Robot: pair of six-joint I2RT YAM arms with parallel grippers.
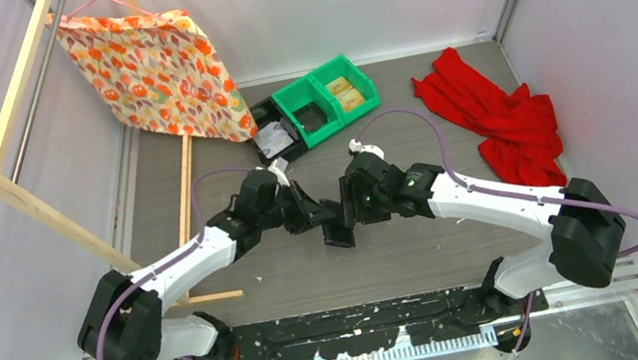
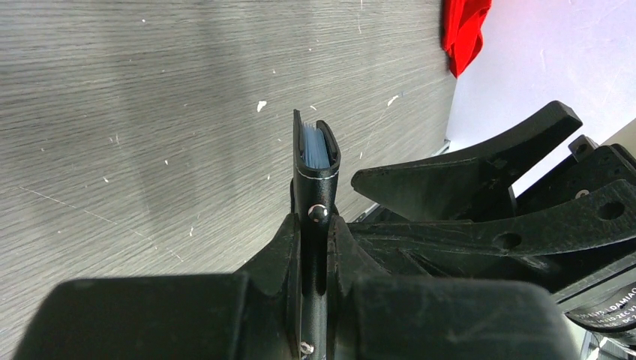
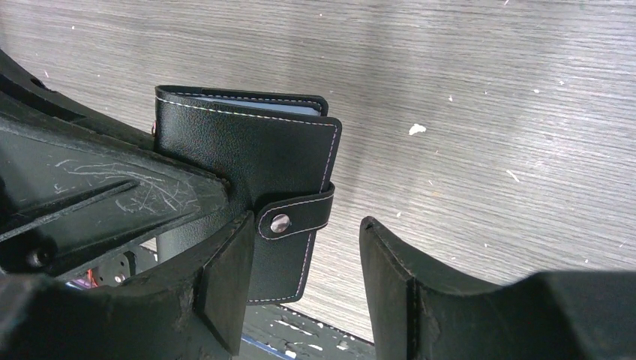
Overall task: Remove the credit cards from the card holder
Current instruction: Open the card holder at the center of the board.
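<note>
The card holder (image 1: 339, 228) is a black bifold wallet, closed, with its snap tab (image 3: 294, 217) fastened. My left gripper (image 2: 315, 247) is shut on it and holds it edge-on above the table. Pale card edges (image 2: 313, 148) show between its covers, and again at its top in the right wrist view (image 3: 255, 104). My right gripper (image 3: 304, 281) is open right beside the wallet (image 3: 247, 161), its jaws on either side of the tab end, touching nothing I can see. In the top view the two grippers meet at mid-table, the right one (image 1: 353, 216) facing the left one (image 1: 322, 221).
A green two-part bin (image 1: 328, 98) and a black bin (image 1: 276, 129) stand at the back centre. A red cloth (image 1: 495, 116) lies at the back right. A wooden rack (image 1: 47, 216) with a patterned orange cloth (image 1: 155, 70) stands at the left.
</note>
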